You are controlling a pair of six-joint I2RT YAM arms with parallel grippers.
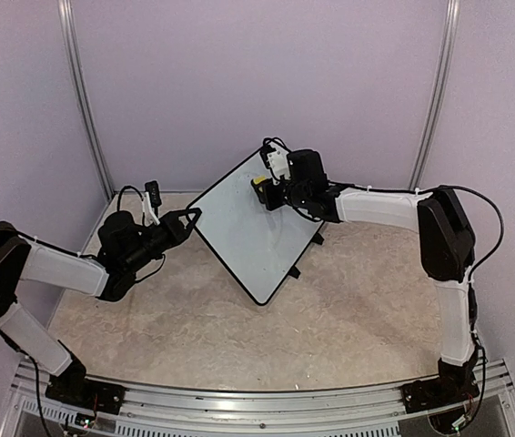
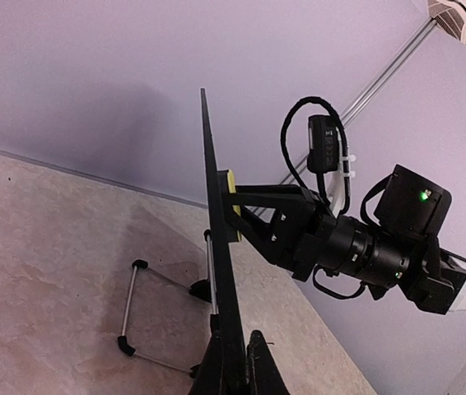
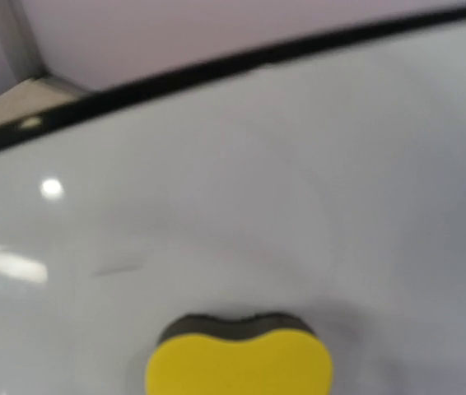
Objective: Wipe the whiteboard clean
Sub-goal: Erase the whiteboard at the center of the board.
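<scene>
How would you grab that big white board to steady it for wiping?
By its thin edge near the left corner, coming edge-on from the left, one finger on each face. The whiteboard is flat, too wide to span, and leans on a wire stand, so only the rim fits. The left gripper grips there, clear of the sponge.

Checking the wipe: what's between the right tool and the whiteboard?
A yellow sponge, pressed on the whiteboard by the right tool; left wrist view shows it.
</scene>
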